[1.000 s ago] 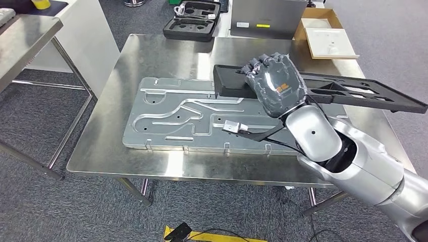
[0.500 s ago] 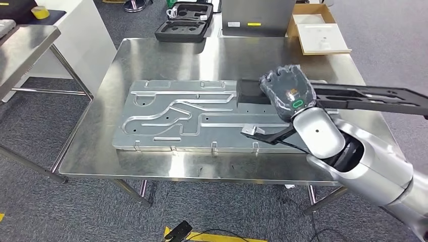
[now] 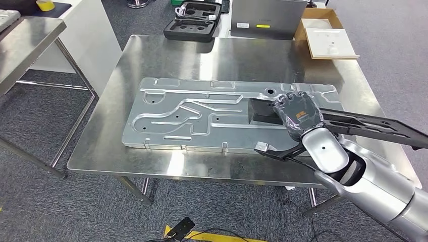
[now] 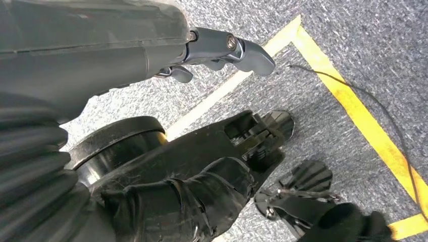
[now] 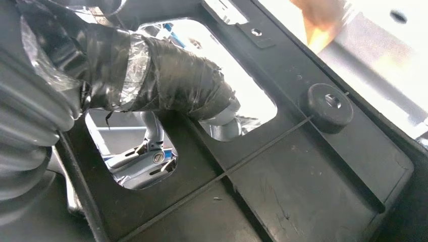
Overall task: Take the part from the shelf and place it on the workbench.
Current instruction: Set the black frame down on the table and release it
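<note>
Head view: right hand [image 3: 299, 112] fingers hold the long black part [image 3: 353, 123] above the counter [image 3: 166, 55]; its far end overhangs, so it may tip off.

- Premises are presenting as an industrial workshop or robot test floor
- A stainless steel workbench [image 3: 166, 60] is standing on grey carpet tile [image 3: 60, 212], bearing a stamped metal panel [image 3: 202, 118]
- Yellow floor marking tape [image 4: 353, 108] is running across the carpet
- An open black foam-lined tool case [image 3: 194, 27] and a cardboard box [image 3: 328, 38] are lying behind the bench
</note>
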You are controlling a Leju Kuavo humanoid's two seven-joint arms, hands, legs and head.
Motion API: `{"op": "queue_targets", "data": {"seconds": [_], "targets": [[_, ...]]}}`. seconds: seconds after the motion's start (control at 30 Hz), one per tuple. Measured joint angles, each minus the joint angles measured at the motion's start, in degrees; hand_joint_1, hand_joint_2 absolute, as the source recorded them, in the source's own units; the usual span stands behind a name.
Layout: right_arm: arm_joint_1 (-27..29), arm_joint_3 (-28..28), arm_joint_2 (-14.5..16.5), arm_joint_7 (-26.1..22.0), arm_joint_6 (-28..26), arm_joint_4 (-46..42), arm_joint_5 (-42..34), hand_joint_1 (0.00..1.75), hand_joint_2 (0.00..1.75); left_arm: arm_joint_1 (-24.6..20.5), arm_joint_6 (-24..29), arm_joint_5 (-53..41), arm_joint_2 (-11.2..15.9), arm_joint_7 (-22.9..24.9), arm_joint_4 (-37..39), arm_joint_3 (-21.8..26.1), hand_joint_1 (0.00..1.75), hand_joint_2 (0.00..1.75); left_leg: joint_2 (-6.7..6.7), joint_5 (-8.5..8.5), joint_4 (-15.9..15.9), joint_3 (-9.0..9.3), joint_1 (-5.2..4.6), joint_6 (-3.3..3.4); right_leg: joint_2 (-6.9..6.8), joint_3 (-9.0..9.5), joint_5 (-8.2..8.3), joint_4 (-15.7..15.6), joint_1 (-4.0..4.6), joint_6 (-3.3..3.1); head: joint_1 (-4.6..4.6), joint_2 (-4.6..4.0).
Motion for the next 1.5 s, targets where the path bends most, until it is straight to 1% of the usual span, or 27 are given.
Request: {"op": "queue_targets", "data": {"seconds": [0.03,0.1,0.17,0.27,0.33,0.43,0.47,0.5,0.53,0.6,0.67,0.73,0.8,0.83,0.87,0.93,0.97,1.0,1.03,1.07,1.13,1.17,1.3,1.33,1.4,1.47,1.5], "targets": [[0.07,0.07,-0.08,-0.09,0.01,0.11,0.00,1.41,1.75,0.02,0.00,0.01,-0.04,0.00,0.00,0.00,0.00,1.75,-0.04,-0.19,0.28,-0.01,0.11,-0.19,-0.02,0.91,1.45,-1.90,-0.24,0.23,-0.01,0.00],[-0.01,0.10,-0.17,-0.16,0.02,0.30,0.01,1.41,1.75,-0.04,0.00,0.02,-0.10,-0.01,0.00,0.00,0.00,1.75,-0.11,-0.87,1.20,-0.20,0.25,-0.91,-0.02,4.67,4.61,-9.28,-0.59,0.67,0.09,0.00],[-0.04,0.15,-0.21,-0.19,-0.01,0.47,0.05,1.41,1.75,-0.15,0.00,0.03,-0.11,-0.03,0.00,0.00,0.00,1.75,-0.15,-1.41,2.10,-0.63,0.14,-1.64,0.17,6.76,5.59,-13.53,-0.59,0.25,0.11,0.01],[0.07,0.29,-0.20,-0.49,-0.10,0.66,0.34,1.41,1.75,-0.16,-0.02,-0.03,-0.11,-0.05,0.01,0.00,0.00,1.75,-0.16,-1.60,2.36,-1.00,0.09,-2.26,0.31,6.58,5.42,-13.58,-0.33,-1.08,-0.04,0.01],[-0.07,0.45,0.02,-1.06,-0.21,0.67,0.82,1.41,1.75,-0.23,-0.03,-0.13,-0.19,-0.04,0.01,0.00,0.00,1.75,-0.11,-3.12,4.57,-2.02,0.21,-2.71,0.25,6.60,5.48,-13.65,-0.36,-1.79,-0.12,0.01],[-0.30,0.93,0.76,-2.32,-0.27,0.77,1.89,1.41,1.75,-0.35,-0.25,-0.41,-0.31,-0.04,0.00,0.00,0.00,1.75,-0.07,-7.64,14.48,-6.80,0.26,-3.04,0.15,6.65,5.41,-13.69,-0.07,-2.38,-0.19,0.01],[-0.33,1.17,1.13,-2.82,-0.26,0.85,2.27,1.41,1.75,-0.33,-0.38,-0.51,-0.32,-0.04,0.00,0.00,0.00,1.75,-0.08,-8.30,17.22,-8.25,0.24,-2.96,0.16,6.66,5.36,-13.68,0.11,-2.49,-0.18,0.01],[-0.34,1.43,1.58,-3.33,-0.26,0.95,2.61,1.41,1.75,-0.32,-0.48,-0.59,-0.33,-0.04,0.00,0.00,0.00,1.75,-0.08,-7.92,18.07,-8.85,0.18,-2.76,0.19,6.70,5.32,-13.66,0.31,-2.58,-0.18,0.01],[-0.35,1.70,2.04,-3.76,-0.26,1.04,2.90,1.41,1.75,-0.35,-0.56,-0.64,-0.36,-0.04,0.00,0.00,0.00,1.75,-0.09,-6.53,16.82,-8.44,0.08,-2.42,0.23,6.79,5.27,-13.65,0.49,-2.66,-0.18,0.00],[-0.46,2.27,2.91,-4.39,-0.34,1.20,3.28,1.41,1.75,-0.49,-0.54,-0.71,-0.42,-0.05,0.01,0.00,0.00,1.75,-0.11,-2.51,9.67,-5.30,-0.37,-1.30,0.28,7.07,5.16,-13.69,0.72,-2.78,-0.16,0.00],[-0.62,2.79,3.55,-4.70,-0.57,1.38,3.54,0.71,0.87,-0.67,-0.38,-0.73,-0.49,-0.09,0.01,0.00,0.00,1.75,-0.13,-0.57,3.77,-2.52,-0.89,-0.40,0.25,7.10,5.17,-13.83,0.77,-2.65,-0.11,0.00],[-0.72,3.32,4.04,-4.93,-0.76,1.60,3.74,0.00,0.00,-0.73,-0.15,-0.73,-0.55,-0.16,0.01,0.00,0.00,1.75,-0.16,-0.61,2.16,-1.78,-1.22,-0.16,0.16,7.03,5.38,-14.16,0.66,-2.21,-0.09,0.01],[-0.76,3.87,4.40,-5.25,-0.84,1.78,3.89,0.00,0.00,-0.71,0.31,-0.83,-0.63,-0.38,0.02,0.00,0.00,1.75,-0.17,-0.20,1.03,-1.15,-0.95,-0.08,0.06,7.19,5.25,-14.30,0.69,-1.66,-0.03,0.02],[-0.83,4.13,4.48,-5.34,-0.88,1.87,3.95,0.00,0.00,-0.75,0.75,-0.92,-0.72,-0.58,0.02,0.00,0.00,1.75,-0.15,0.07,0.46,-0.76,-0.70,-0.01,0.03,6.91,4.57,-13.48,0.74,-1.43,0.01,0.02],[-0.90,4.34,4.52,-5.40,-0.93,1.97,4.02,0.00,0.00,-0.79,1.31,-1.01,-0.83,-0.83,0.02,0.00,0.00,1.75,-0.14,0.30,-0.02,-0.42,-0.45,0.05,0.01,6.04,3.31,-11.40,0.77,-1.21,0.11,0.01],[-0.86,4.79,4.54,-5.41,-1.00,2.24,4.13,0.00,0.00,-0.76,2.39,-1.11,-1.05,-1.37,0.02,0.00,0.00,1.75,-0.10,0.35,-0.11,-0.28,-0.35,0.20,-0.01,2.82,0.12,-4.55,0.60,-0.82,0.22,0.00],[-0.72,5.07,4.54,-5.43,-1.01,2.37,4.16,0.00,0.00,-0.68,2.76,-1.12,-1.13,-1.60,0.02,0.00,0.00,1.31,-0.09,0.29,-0.02,-0.30,-0.33,0.23,-0.01,1.21,-0.89,-1.37,0.47,-0.60,0.23,0.00],[-0.54,5.39,4.54,-5.45,-1.02,2.51,4.18,0.00,0.00,-0.58,2.97,-1.11,-1.18,-1.82,0.02,0.00,0.00,0.87,-0.09,0.20,0.12,-0.32,-0.30,0.22,-0.02,0.37,-0.90,0.11,0.29,-0.39,0.22,0.00],[-0.41,5.70,4.54,-5.48,-1.02,2.63,4.18,0.00,0.00,-0.49,2.99,-1.08,-1.24,-2.08,0.01,0.00,0.00,0.44,-0.09,0.04,0.34,-0.34,-0.25,0.14,-0.03,0.61,0.15,-0.61,0.09,-0.18,0.21,0.00],[-0.34,5.92,4.54,-5.50,-1.03,2.73,4.18,0.00,0.00,-0.44,2.77,-0.99,-1.28,-2.37,0.01,0.00,0.00,0.00,-0.11,-0.20,0.68,-0.35,-0.16,-0.04,-0.06,1.92,1.98,-3.39,-0.14,0.02,0.22,0.00],[-0.35,6.16,4.55,-5.52,-1.03,2.87,4.17,0.00,0.00,-0.42,1.73,-0.63,-1.34,-2.93,0.01,0.00,0.00,0.00,-0.17,-0.90,1.71,-0.60,-0.12,-0.65,-0.09,5.50,4.69,-10.50,-0.32,0.22,0.30,0.00],[-0.36,6.21,4.55,-5.52,-1.01,2.91,4.16,0.00,0.00,-0.43,0.98,-0.33,-1.34,-3.18,0.01,0.00,0.00,0.00,-0.19,-1.17,2.12,-0.79,-0.19,-0.99,-0.04,6.57,5.18,-12.60,-0.30,0.01,0.32,0.01],[-0.26,6.32,4.54,-5.55,-0.96,3.07,3.97,0.00,0.00,-0.38,-1.77,0.85,-1.32,-3.52,0.02,0.00,0.00,0.00,-0.19,-1.40,2.58,-1.26,-0.29,-2.06,0.25,6.75,5.42,-13.63,-0.09,-1.49,0.24,0.01],[-0.30,6.31,4.54,-5.53,-0.98,3.09,3.80,0.00,0.00,-0.41,-2.12,1.03,-1.32,-3.44,0.01,0.00,0.00,0.00,-0.16,-2.03,3.35,-1.60,-0.23,-2.36,0.24,6.83,5.55,-13.80,-0.14,-1.81,0.16,0.00],[-0.29,6.29,4.54,-5.45,-1.03,3.16,3.31,0.00,0.00,-0.45,-2.47,1.29,-1.31,-2.96,0.01,0.00,0.00,0.00,-0.10,-4.99,8.32,-3.77,-0.06,-2.87,0.16,6.99,5.72,-14.08,-0.23,-2.27,0.00,0.01],[-0.07,6.28,4.52,-5.38,-1.11,3.28,2.96,0.00,0.00,-0.35,-2.69,1.49,-1.30,-2.19,0.02,0.00,0.00,0.00,-0.09,-8.11,15.57,-7.08,0.04,-3.18,0.12,6.95,5.74,-14.11,-0.10,-2.50,-0.08,0.01],[0.11,6.27,4.52,-5.37,-1.17,3.33,2.89,0.00,0.00,-0.27,-2.84,1.59,-1.29,-1.79,0.02,0.00,0.00,0.00,-0.09,-8.57,17.70,-8.10,0.06,-3.20,0.13,6.94,5.74,-14.11,-0.03,-2.53,-0.09,0.01]]}}
